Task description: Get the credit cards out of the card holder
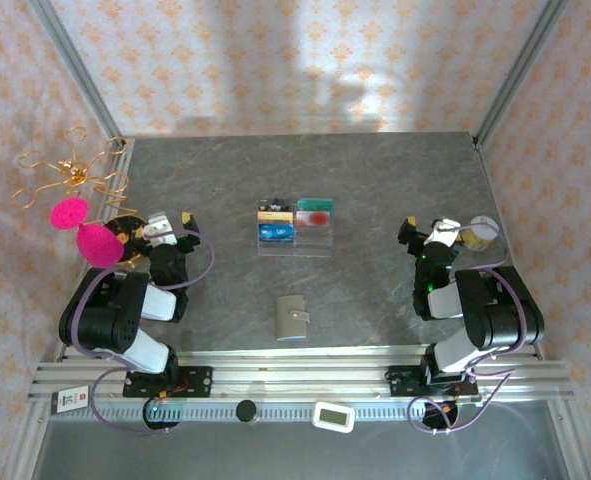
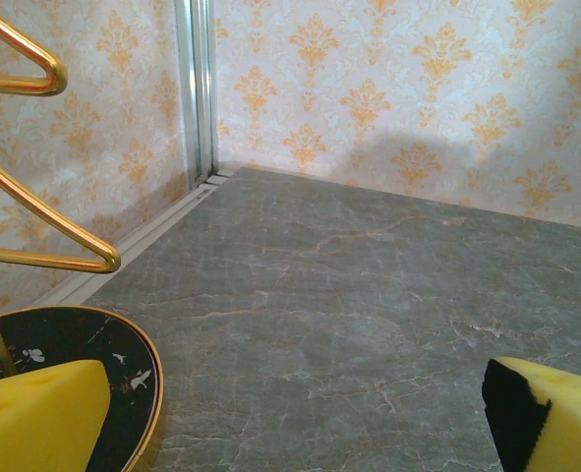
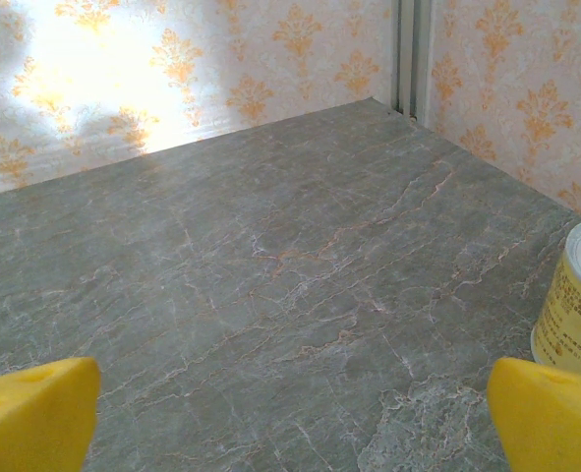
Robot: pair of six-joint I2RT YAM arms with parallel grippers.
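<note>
Left gripper (image 2: 300, 433), right gripper (image 3: 290, 423): jaws fully released, grasping nothing. Card holder (image 1: 293, 317): closed, flat on surface (image 1: 375, 190), midway between arms; long axis near-to-far, snap tab toward right.

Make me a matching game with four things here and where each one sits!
Things:
1. wallet
2. clear tray
3. can
4. gold stand

Places:
A. far left side
B. middle of the table
C. far right side
D. near edge, in the middle

Pairs: 1-D, 2-B, 3-C, 4-A
</note>
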